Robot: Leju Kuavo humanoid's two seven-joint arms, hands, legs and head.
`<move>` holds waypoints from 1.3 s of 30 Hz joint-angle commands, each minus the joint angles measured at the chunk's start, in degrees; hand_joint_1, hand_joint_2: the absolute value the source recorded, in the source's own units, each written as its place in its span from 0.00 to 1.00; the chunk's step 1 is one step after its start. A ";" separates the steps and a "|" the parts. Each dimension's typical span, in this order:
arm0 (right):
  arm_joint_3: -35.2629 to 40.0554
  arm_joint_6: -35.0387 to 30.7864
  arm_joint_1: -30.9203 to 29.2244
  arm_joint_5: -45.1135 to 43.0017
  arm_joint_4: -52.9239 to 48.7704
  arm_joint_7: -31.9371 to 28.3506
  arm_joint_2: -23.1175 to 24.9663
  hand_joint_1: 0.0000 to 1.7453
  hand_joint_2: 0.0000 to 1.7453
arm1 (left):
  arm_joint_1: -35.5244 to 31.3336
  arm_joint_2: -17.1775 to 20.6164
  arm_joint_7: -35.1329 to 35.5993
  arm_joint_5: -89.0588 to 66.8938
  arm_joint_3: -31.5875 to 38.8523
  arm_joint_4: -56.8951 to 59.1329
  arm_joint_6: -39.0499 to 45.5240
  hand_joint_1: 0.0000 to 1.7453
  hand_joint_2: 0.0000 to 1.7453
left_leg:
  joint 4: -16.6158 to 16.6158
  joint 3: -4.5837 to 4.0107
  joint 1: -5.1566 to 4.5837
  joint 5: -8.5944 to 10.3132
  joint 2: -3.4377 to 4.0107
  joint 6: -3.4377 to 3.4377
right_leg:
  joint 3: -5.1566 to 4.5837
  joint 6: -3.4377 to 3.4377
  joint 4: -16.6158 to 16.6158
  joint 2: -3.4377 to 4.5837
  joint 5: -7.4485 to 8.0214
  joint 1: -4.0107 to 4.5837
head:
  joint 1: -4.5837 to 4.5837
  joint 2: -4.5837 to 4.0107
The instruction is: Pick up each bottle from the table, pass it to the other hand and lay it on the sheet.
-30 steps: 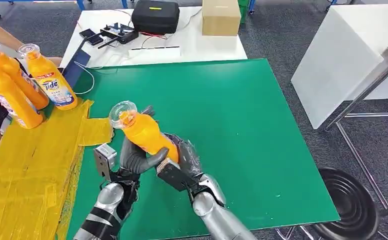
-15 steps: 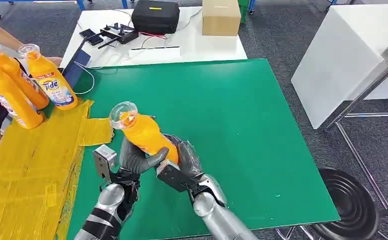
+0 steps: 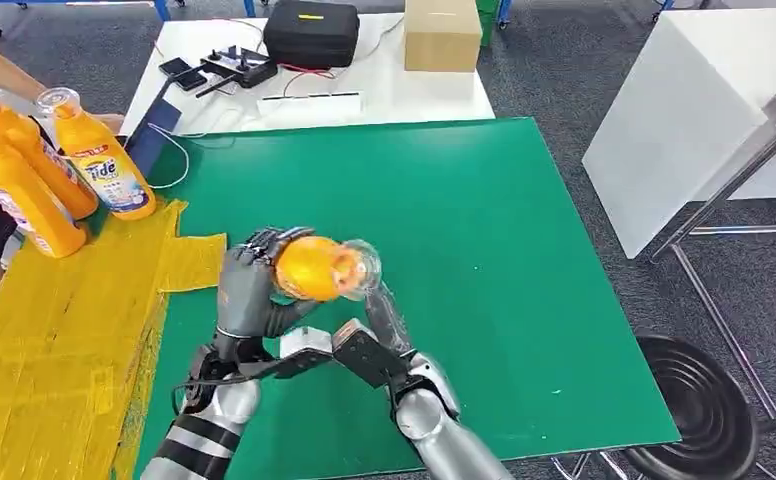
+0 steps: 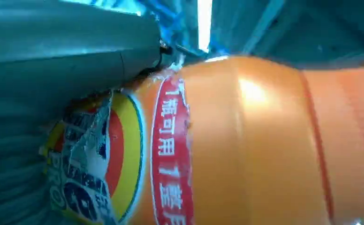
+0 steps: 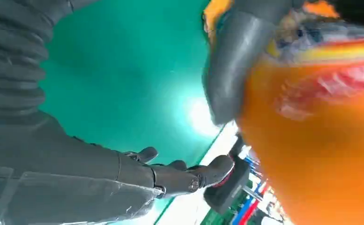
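**Bottle mid-handover, not yet on the sheet**

The bottle (image 3: 316,267) is up in the air, tilted with the cap end raised above the green table (image 3: 504,260), its clear cap pointing away from the left fingers. The left hand (image 3: 249,285) wraps its body, fingers curled over the orange side; the left wrist view shows the torn label pressed against the palm. The right hand (image 3: 384,315) sits just past the cap end, fingers stretched and apart, holding nothing as far as I can judge; the right wrist view shows them loose beside the bottle.

So the pass looks done or nearly so: the left hand carries the weight. What remains for this bottle is swinging it over to the yellow sheet (image 3: 54,340), outward from the back of the left hand, and laying it flat. Three more bottles (image 3: 94,160) stand upright at the sheet's far corner, so they are still to be handled, by my reading.

Beyond the green table, a white table (image 3: 384,90) bears a black case (image 3: 310,30), a box (image 3: 441,32) and cables. The floor is grey carpet, with a stool (image 3: 709,415) by the right arm.
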 commanded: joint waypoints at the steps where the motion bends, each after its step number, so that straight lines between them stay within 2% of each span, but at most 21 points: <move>1: 0.78 0.40 -0.19 -0.26 -3.73 0.28 -2.87 0.00 0.00 | -1.53 -0.92 0.43 5.14 3.94 -0.08 0.07 1.00 1.00 | 0.05 0.15 0.08 -0.08 -0.15 -0.09 | 0.19 -0.04 0.01 -0.04 -0.08 0.06 | -0.04 -0.02; 9: 0.78 0.40 -0.19 -0.26 -3.73 0.28 -2.87 0.00 0.00 | -1.53 -0.92 0.43 5.14 3.94 -0.08 0.07 1.00 1.00 | 0.04 0.22 0.07 -0.11 -0.12 -0.08 | 0.24 -0.03 0.01 -0.02 -0.11 0.06 | -0.02 -0.02; 10: 0.97 0.17 0.01 -0.47 -4.49 0.10 -3.21 0.00 0.00 | -0.98 -2.39 0.71 -3.34 7.66 -2.51 0.07 1.00 1.00 | 0.08 0.32 0.11 -0.17 -0.19 -0.12 | 0.35 -0.05 0.04 -0.05 -0.17 0.09 | 0.00 -0.02; 11: 1.24 -0.21 0.43 -1.00 -5.99 -0.50 -3.96 0.00 0.00 | -0.40 -0.69 8.71 -17.94 7.29 -8.53 0.07 1.00 1.00 | 0.03 0.17 0.09 -0.08 -0.18 -0.08 | 0.21 -0.04 -0.01 -0.08 -0.09 0.08 | -0.02 -0.02; 12: 1.03 -0.54 1.22 -1.78 -7.86 -0.84 -4.63 0.00 0.00 | -2.03 8.53 17.85 -21.41 3.07 -9.43 0.07 1.00 1.00 | 0.13 0.14 0.11 -0.15 -0.08 -0.10 | 0.15 -0.05 0.08 0.02 -0.12 0.10 | -0.02 -0.02; 13: 0.91 -0.72 2.20 -2.17 -10.41 -1.03 -5.81 0.00 0.00 | -5.58 18.46 28.33 -21.41 -4.86 -7.78 0.07 1.00 1.00 | 0.05 0.09 0.09 -0.07 0.05 -0.11 | 0.06 -0.07 0.03 0.13 -0.03 0.09 | 0.00 -0.02; 14: 0.89 -0.78 2.79 -2.33 -12.02 -1.03 -6.47 0.00 0.00 | -10.25 25.68 39.24 -21.41 -14.71 -5.43 0.07 1.00 1.00 | 0.07 0.16 0.11 -0.12 0.04 -0.14 | 0.12 -0.08 0.06 0.14 -0.08 0.10 | -0.02 -0.02; 15: 0.50 -0.95 3.86 -2.61 -14.58 -1.11 -7.40 0.00 0.00 | -19.34 33.85 57.07 -21.41 -32.26 -0.98 0.07 1.00 1.00 | 0.03 0.20 0.13 -0.09 -0.05 -0.20 | 0.17 -0.14 0.08 0.08 -0.09 0.11 | 0.00 -0.02; 16: 0.16 -1.21 4.45 -2.74 -15.86 -1.18 -7.83 0.00 0.00 | -24.94 35.65 65.79 -21.41 -42.34 3.68 0.07 1.00 1.00 | 0.03 0.02 0.10 0.04 -0.41 -0.17 | 0.11 -0.12 0.10 -0.32 -0.09 0.08 | 0.02 -0.02; 18: -0.42 -2.01 6.04 -2.48 -19.35 -1.44 -8.76 0.00 0.00 | -28.33 36.62 65.79 -21.41 -43.00 13.27 -1.31 1.00 1.00 | 0.30 -0.20 0.21 0.11 -1.31 -0.22 | 0.15 -0.15 0.29 -1.18 -0.27 0.19 | 0.07 -0.02; 19: -0.44 -2.35 6.58 -2.20 -20.54 -1.67 -9.03 0.00 0.00 | -29.05 37.61 65.79 -21.41 -42.59 14.40 -3.54 1.00 1.00 | 0.31 -0.09 0.25 0.07 -1.16 -0.28 | 0.15 -0.19 0.31 -1.01 -0.27 0.25 | -0.04 -0.02; 20: -0.42 -2.46 7.10 -2.14 -21.72 -1.70 -9.25 0.00 0.00 | -28.79 37.96 65.79 -21.41 -42.25 15.92 -2.56 1.00 1.00 | 0.03 -0.01 0.09 0.23 -0.52 -0.31 | -0.11 -0.13 0.08 -0.50 -0.04 0.15 | -0.04 -0.02; 21: -0.25 -2.98 7.77 -1.46 -23.22 -1.67 -9.51 0.00 0.00 | -28.97 38.03 65.79 -21.41 -41.14 19.03 -4.83 1.00 1.00 | 0.02 0.07 0.13 0.20 -0.33 -0.39 | -0.03 -0.16 0.07 -0.31 -0.05 0.21 | -0.07 -0.02; 22: -0.23 -3.15 7.90 -1.31 -23.51 -1.67 -9.51 0.00 0.00 | -28.54 37.69 65.79 -21.41 -40.48 19.85 -4.90 1.00 1.00 | -0.07 0.17 0.12 0.20 -0.23 -0.36 | 0.07 -0.15 0.00 -0.21 -0.03 0.18 | 0.00 0.00; 23: -0.06 -3.77 8.24 -0.71 -24.52 -1.71 -9.55 0.00 0.00 | -26.44 35.49 65.79 -21.41 -36.75 24.00 -4.11 1.00 1.00 | -0.06 0.17 0.05 0.20 -0.30 -0.23 | 0.14 -0.08 0.09 -0.31 -0.08 0.06 | -0.02 -0.02; 24: -0.07 -4.22 8.04 -0.19 -24.80 -1.45 -9.34 0.00 1.00 | -23.12 29.91 64.84 -21.41 -28.00 30.98 -9.28 1.00 1.00 | -0.04 0.16 0.08 0.20 -0.13 -0.22 | 0.12 -0.06 0.11 -0.18 -0.02 0.09 | -0.02 0.00; 25: -0.25 -4.39 7.50 -0.22 -24.73 -1.19 -8.96 0.00 1.00 | -25.63 28.23 60.15 -21.41 -22.59 39.45 -5.52 1.00 1.00 | -0.10 0.36 0.09 0.16 0.00 -0.23 | 0.27 -0.05 0.07 -0.01 -0.01 0.08 | 0.02 -0.02; 26: -0.34 -4.33 7.16 -0.35 -24.71 -1.33 -8.84 0.00 1.00 | -27.15 27.05 58.85 -21.41 -19.76 44.77 -4.82 1.00 1.00 | -0.05 0.35 0.14 0.14 -0.08 -0.24 | 0.29 -0.05 0.09 -0.08 -0.04 0.12 | 0.04 -0.02; 28: -0.93 -4.73 6.64 -0.45 -24.82 -1.33 -8.51 0.00 1.00 | -28.97 25.93 56.28 -20.73 -12.91 52.03 -7.20 1.00 1.00 | 0.02 0.02 0.06 0.21 0.37 -0.26 | -0.16 -0.08 0.23 0.24 0.04 0.02 | 0.00 0.00; 32: -1.85 -4.85 6.19 -1.17 -25.05 -1.45 -8.30 0.00 1.00 | -29.29 25.56 55.11 -20.14 -8.53 55.33 -10.07 1.00 1.00 | 0.06 -0.05 0.11 0.20 0.19 -0.28 | -0.20 -0.09 0.21 0.10 0.01 0.12 | 0.02 -0.02; 39: -1.96 -4.60 5.60 -1.45 -24.45 -1.46 -7.83 0.00 1.00 | -29.45 25.27 55.97 -20.69 -6.47 56.77 -13.71 1.00 1.00 | 0.12 0.02 0.15 0.12 0.06 -0.26 | -0.06 -0.06 0.22 0.03 -0.07 0.14 | 0.02 -0.02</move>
